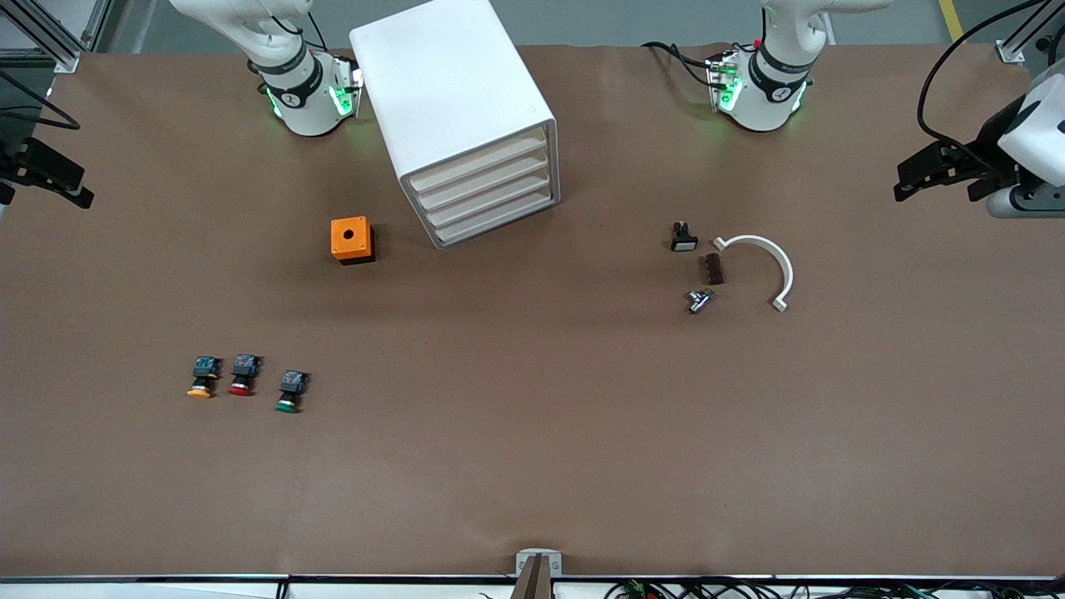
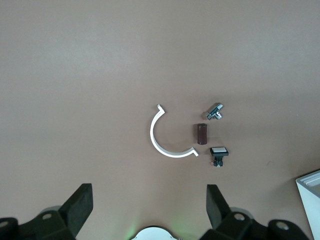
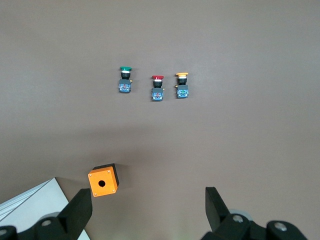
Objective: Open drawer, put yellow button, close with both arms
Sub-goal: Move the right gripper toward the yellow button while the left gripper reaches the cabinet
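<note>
At lower left of the front view, the yellow button lay on the table, well clear of the shut drawer. Right gripper, jaws wide and empty, was the nearer; left gripper, also wide, waited at right edge.

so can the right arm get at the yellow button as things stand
Probably yes. The yellow button lies in the open toward the right arm's end, with only the red button beside it. The right gripper is open.
</note>
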Action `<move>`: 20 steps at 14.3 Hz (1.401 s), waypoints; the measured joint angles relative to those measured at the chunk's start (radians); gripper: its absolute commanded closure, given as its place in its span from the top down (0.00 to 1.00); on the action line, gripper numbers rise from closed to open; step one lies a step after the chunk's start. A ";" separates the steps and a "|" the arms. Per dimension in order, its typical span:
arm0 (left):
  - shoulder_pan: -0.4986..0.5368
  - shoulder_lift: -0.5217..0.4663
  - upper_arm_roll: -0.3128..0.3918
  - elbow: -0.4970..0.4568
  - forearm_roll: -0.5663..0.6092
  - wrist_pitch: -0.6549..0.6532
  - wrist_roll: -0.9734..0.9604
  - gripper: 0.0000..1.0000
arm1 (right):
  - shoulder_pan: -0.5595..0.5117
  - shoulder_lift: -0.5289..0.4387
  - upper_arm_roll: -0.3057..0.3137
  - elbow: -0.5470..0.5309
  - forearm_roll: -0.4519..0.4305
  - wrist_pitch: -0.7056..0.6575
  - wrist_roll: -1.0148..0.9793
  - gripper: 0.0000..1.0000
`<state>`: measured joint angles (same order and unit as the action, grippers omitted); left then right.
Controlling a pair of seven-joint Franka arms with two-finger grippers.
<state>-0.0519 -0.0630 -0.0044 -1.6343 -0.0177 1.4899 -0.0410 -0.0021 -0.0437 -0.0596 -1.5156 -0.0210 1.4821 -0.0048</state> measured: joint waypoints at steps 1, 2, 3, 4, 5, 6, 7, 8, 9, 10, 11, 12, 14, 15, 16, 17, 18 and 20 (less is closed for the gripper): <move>0.000 0.000 0.000 0.000 0.000 0.000 0.000 1.00 | 0.000 0.000 0.000 0.000 0.000 0.000 0.000 1.00; 0.000 0.000 0.000 0.000 0.000 0.000 0.000 1.00 | 0.000 0.000 0.000 0.000 0.000 0.000 0.000 1.00; 0.000 0.000 0.000 0.000 0.000 0.000 0.000 1.00 | 0.000 0.000 0.000 0.000 0.000 0.000 0.000 1.00; 0.000 0.000 0.000 0.000 0.000 0.000 0.000 1.00 | 0.000 0.000 0.000 0.000 0.000 0.000 0.000 1.00; 0.000 0.000 0.000 0.000 0.000 0.000 0.000 1.00 | -0.001 0.000 -0.001 -0.002 0.000 0.000 0.001 1.00; 0.001 0.000 0.000 0.000 0.000 0.000 0.000 1.00 | -0.006 0.003 -0.002 -0.005 0.000 0.001 0.001 1.00; 0.002 0.000 0.001 0.000 0.000 -0.001 0.000 1.00 | -0.015 0.009 -0.003 -0.012 0.000 0.007 0.001 1.00; 0.004 0.002 0.003 -0.001 0.000 -0.003 0.000 1.00 | -0.025 0.020 -0.005 -0.020 0.000 0.017 0.001 1.00; 0.005 0.007 0.004 -0.003 0.000 -0.005 0.000 1.00 | -0.036 0.038 -0.005 -0.030 0.000 0.035 0.001 1.00; 0.005 0.017 0.004 -0.005 0.000 -0.006 0.000 1.00 | -0.047 0.060 -0.006 -0.040 0.000 0.059 0.000 1.00; 0.005 0.030 0.004 -0.006 0.000 -0.006 0.000 1.00 | -0.057 0.085 -0.006 -0.054 0.000 0.092 -0.002 1.00; 0.004 0.045 0.004 -0.008 0.000 -0.009 0.000 1.00 | -0.065 0.109 -0.006 -0.071 0.000 0.130 -0.007 1.00; -0.001 0.082 0.000 -0.012 0.000 -0.019 0.000 1.00 | -0.075 0.149 -0.006 -0.120 0.000 0.223 -0.020 1.00; -0.004 0.102 -0.007 -0.014 0.000 -0.021 0.000 1.00 | -0.080 0.163 -0.006 -0.150 0.000 0.269 -0.030 1.00; -0.006 0.126 -0.021 -0.016 0.000 -0.021 -0.004 1.00 | -0.086 0.176 -0.006 -0.182 0.000 0.318 -0.042 1.00; -0.009 0.148 -0.036 -0.016 0.000 -0.021 -0.021 1.00 | -0.094 0.188 -0.006 -0.214 0.000 0.368 -0.050 1.00; -0.011 0.170 -0.056 -0.016 0.000 -0.022 -0.052 1.00 | -0.101 0.200 -0.006 -0.245 0.000 0.415 -0.055 1.00; -0.014 0.208 -0.108 -0.016 -0.009 -0.029 -0.143 1.00 | -0.113 0.233 -0.007 -0.288 0.000 0.483 -0.062 1.00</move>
<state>-0.0657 0.1445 -0.1120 -1.6498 -0.0269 1.4605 -0.1840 -0.1147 0.1895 -0.0661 -1.8036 -0.0210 1.9650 -0.0669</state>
